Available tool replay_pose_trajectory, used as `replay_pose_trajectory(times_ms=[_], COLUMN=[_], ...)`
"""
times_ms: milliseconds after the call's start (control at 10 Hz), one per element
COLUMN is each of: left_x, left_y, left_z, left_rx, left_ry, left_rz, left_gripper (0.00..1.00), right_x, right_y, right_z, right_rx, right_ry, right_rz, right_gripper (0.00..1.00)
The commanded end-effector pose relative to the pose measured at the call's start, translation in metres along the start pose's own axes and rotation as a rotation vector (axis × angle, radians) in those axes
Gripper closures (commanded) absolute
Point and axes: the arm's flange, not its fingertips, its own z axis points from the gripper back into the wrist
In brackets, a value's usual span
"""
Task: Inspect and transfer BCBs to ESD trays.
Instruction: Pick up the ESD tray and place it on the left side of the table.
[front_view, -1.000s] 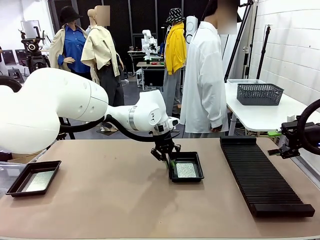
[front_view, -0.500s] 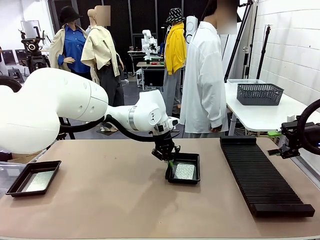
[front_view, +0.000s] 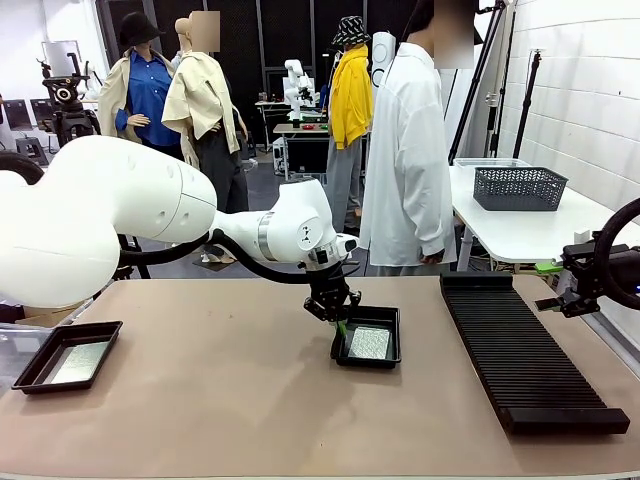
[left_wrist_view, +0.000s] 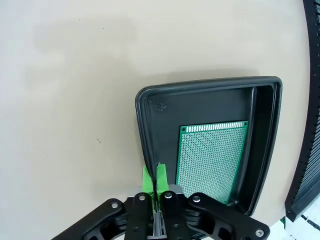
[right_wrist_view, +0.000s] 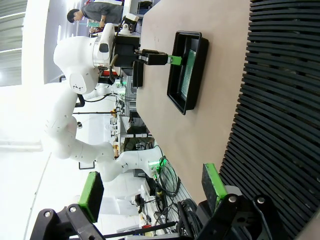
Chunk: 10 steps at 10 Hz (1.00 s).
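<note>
A black ESD tray (front_view: 392, 313) lies mid-table with a green BCB (front_view: 370, 343) flat inside it. My left gripper (front_view: 339, 325) is shut on this tray's near-left rim. In the left wrist view its green pads (left_wrist_view: 148, 179) clamp the rim of the tray (left_wrist_view: 200, 107) beside the BCB (left_wrist_view: 212, 155). A second ESD tray (front_view: 30, 375) sits at the table's left edge with a flat reflective board (front_view: 78, 362) in it. My right gripper (front_view: 560, 300) hovers open at the far right, above the table edge. The right wrist view shows the open right gripper (right_wrist_view: 152, 189), the middle tray (right_wrist_view: 175, 85) and the left gripper (right_wrist_view: 175, 59).
A long black ribbed rack (front_view: 520, 350) lies along the table's right side. A mannequin in a white shirt (front_view: 405, 160) stands beyond the far edge. A grey mesh basket (front_view: 518, 187) sits on a white side table behind.
My left gripper closed on the middle tray's rim, and the tray slid a little to the left. The right arm has not moved.
</note>
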Motion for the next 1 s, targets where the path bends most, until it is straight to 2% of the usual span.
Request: replay_pose_trajectory(times_ms=[0, 300, 700, 900], left_x=[0.000, -0.017, -0.041, -0.052], left_y=[0.000, 0.025, 0.061, 0.079], left_z=[0.000, 0.012, 0.025, 0.030], left_rx=[0.000, -0.055, -0.043, -0.036], left_ry=[0.000, -0.011, -0.061, -0.072], left_rz=[0.000, 0.043, 0.086, 0.067], left_gripper=[1.00, 1.00, 1.00, 1.00], right_x=[-0.002, -0.002, -0.002, -0.002], right_y=[0.001, 0.001, 0.001, 0.001], right_z=[0.000, 0.000, 0.000, 0.000], right_rx=[-0.002, -0.002, -0.002, -0.002], right_ry=[-0.006, -0.006, -0.006, -0.006], right_rz=[0.000, 0.000, 0.000, 0.000], right_gripper=[0.00, 0.00, 0.00, 0.00])
